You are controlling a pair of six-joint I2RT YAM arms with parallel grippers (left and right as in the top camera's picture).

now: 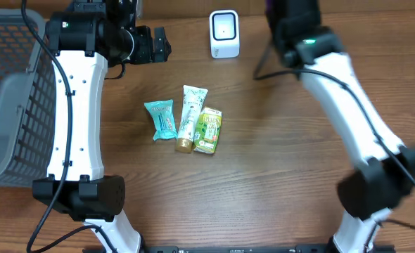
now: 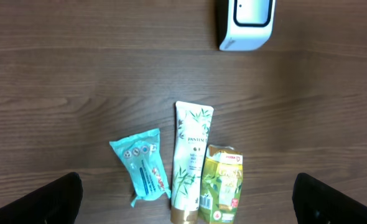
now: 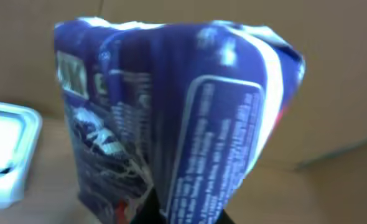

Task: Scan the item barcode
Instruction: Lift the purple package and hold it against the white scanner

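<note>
The right claw (image 3: 182, 214) was clamped on a crinkled, glossy dark-blue packet (image 3: 171, 118) with white print, which filled the middle of the right wrist frame, the white scanner (image 3: 3, 155) at that frame's left edge. The left claw (image 1: 157, 45) gaped wide over the tabletop (image 1: 285, 176), upper left of the overhead frame.

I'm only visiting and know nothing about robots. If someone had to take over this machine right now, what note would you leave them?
The left tool is open, holds nothing and hovers over the table.
The right tool is shut on a blue packet, raised near the white scanner.
On the table, side by side: teal packet, white tube, green carton. A grey basket stands beside the left arm.
Done: one item picked up.
Left: show its barcode to the scanner; whether it has registered cannot be told.
</note>
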